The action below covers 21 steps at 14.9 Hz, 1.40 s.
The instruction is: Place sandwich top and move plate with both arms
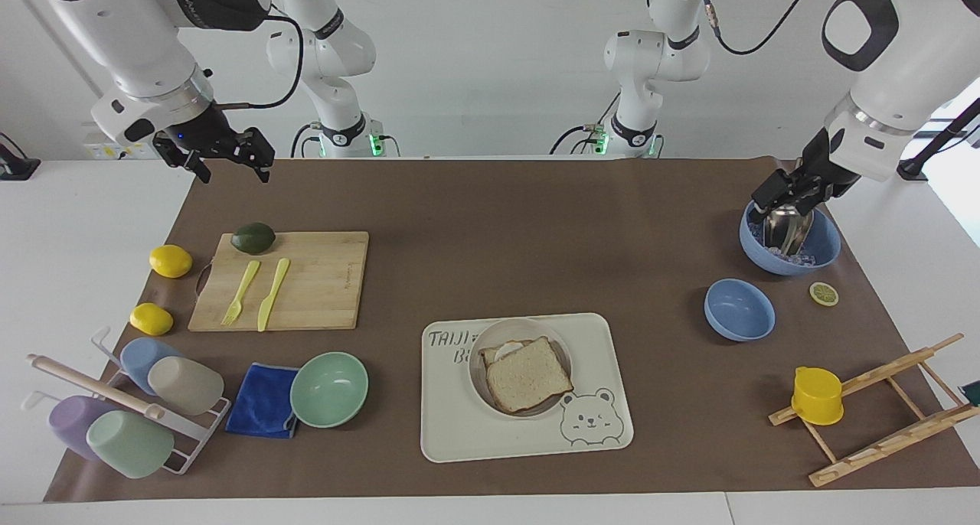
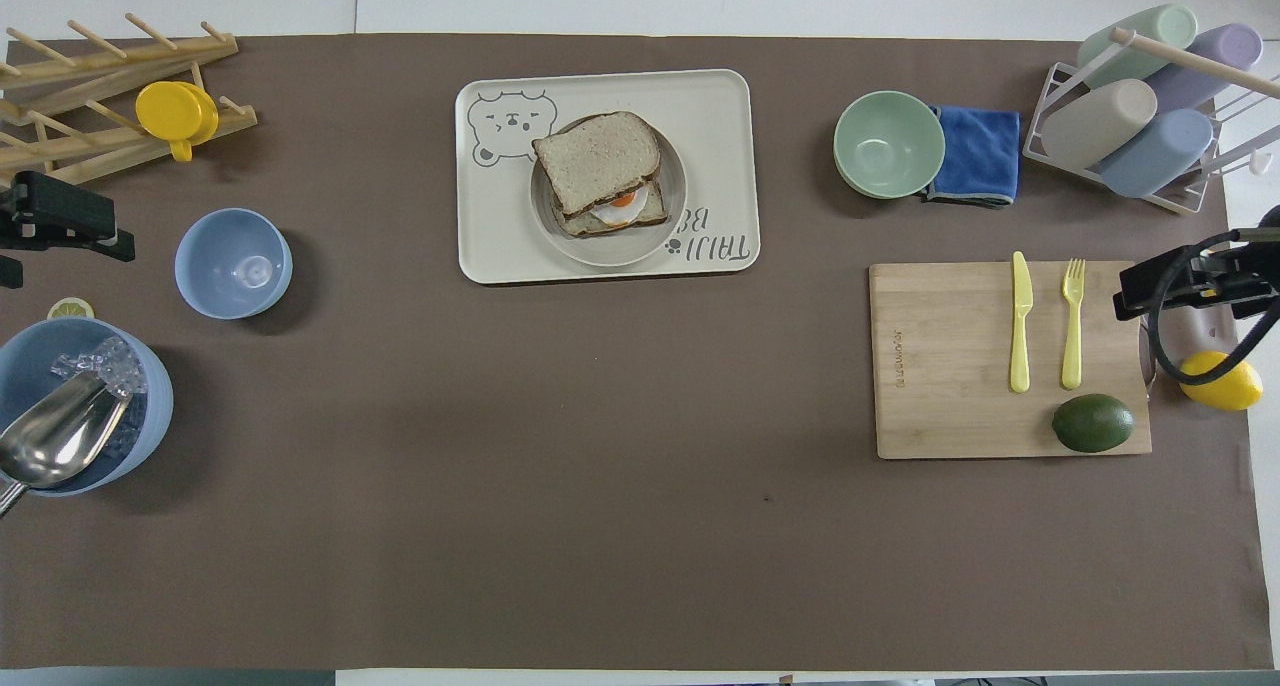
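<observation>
Sandwich top [image 1: 528, 373] on plate [image 1: 481, 347] — in tray [image 1: 605, 433].

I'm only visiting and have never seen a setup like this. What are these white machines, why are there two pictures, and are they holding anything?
They are two jointed robot arms, each ending in a black two-finger gripper. One picture looks across the table at the robots; the other looks down from above their end, so the sides appear swapped.

In the middle a bear-print tray carries the plate with a sandwich: the sandwich top lies on a slice with fried egg.

Neither gripper holds anything. The left gripper hangs high near a small empty blue bowl; beside it stands a blue bowl of ice with a metal scoop in it. The right gripper, open, waits raised near the cutting board, which holds a fork, a knife and an avocado.
</observation>
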Motion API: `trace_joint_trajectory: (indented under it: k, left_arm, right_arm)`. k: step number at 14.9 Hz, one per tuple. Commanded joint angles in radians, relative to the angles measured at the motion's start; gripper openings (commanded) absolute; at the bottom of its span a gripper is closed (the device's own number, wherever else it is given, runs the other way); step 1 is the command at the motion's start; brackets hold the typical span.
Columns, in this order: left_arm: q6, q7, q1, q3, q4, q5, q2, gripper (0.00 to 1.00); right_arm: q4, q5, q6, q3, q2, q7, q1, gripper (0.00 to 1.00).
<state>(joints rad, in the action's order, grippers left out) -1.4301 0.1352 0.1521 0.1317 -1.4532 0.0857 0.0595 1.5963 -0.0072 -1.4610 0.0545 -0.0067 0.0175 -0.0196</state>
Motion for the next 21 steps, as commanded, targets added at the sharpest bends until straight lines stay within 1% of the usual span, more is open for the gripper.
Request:
trace_joint_trajectory:
  k: [1, 2, 3, 5, 6, 10, 12, 13, 16, 21]
  left_arm:
    - [0.078, -0.005, -0.083, -0.134, -0.021, -0.047, -0.041, 1.00]
    - [0.089, -0.006, -0.083, -0.141, -0.030, -0.047, -0.059, 1.00]
    - [0.089, -0.012, -0.083, -0.141, -0.062, -0.047, -0.085, 1.00]
    - [0.056, -0.023, -0.074, -0.141, -0.177, -0.046, -0.153, 1.00]
    - [0.028, -0.023, -0.068, -0.139, -0.197, -0.046, -0.159, 1.00]
    - [-0.067, -0.031, -0.060, -0.130, -0.162, -0.047, -0.138, 1.00]
    - [-0.069, -0.036, -0.054, -0.104, -0.115, -0.047, -0.075, 1.00]
    - [-0.067, -0.036, -0.025, -0.080, -0.089, -0.047, -0.060, 1.00]
    - [-0.107, -0.051, -0.008, -0.069, -0.124, -0.047, -0.072, 1.00]
    - [-0.089, -0.052, -0.008, -0.069, -0.116, -0.049, -0.072, 1.00]
  right_arm:
    - [0.019, -0.016, -0.018, -0.010, -0.015, 0.032, 0.010, 1.00]
    - [0.019, -0.016, -0.016, -0.010, -0.015, 0.032, 0.010, 1.00]
    - [0.019, -0.016, -0.016, -0.010, -0.015, 0.032, 0.010, 1.00]
    - [0.019, -0.016, -0.016, -0.010, -0.015, 0.032, 0.010, 1.00]
    - [0.019, -0.016, -0.018, -0.010, -0.015, 0.032, 0.010, 1.00]
    - [0.019, -0.016, -0.016, -0.010, -0.015, 0.032, 0.009, 1.00]
    - [0.019, -0.016, -0.018, -0.010, -0.015, 0.032, 0.009, 1.00]
    - [0.019, -0.016, -0.018, -0.010, -0.015, 0.030, 0.010, 1.00]
    - [0.019, -0.016, -0.016, -0.010, -0.015, 0.030, 0.010, 1.00]
    - [0.019, -0.016, -0.016, -0.010, -0.015, 0.030, 0.009, 1.00]
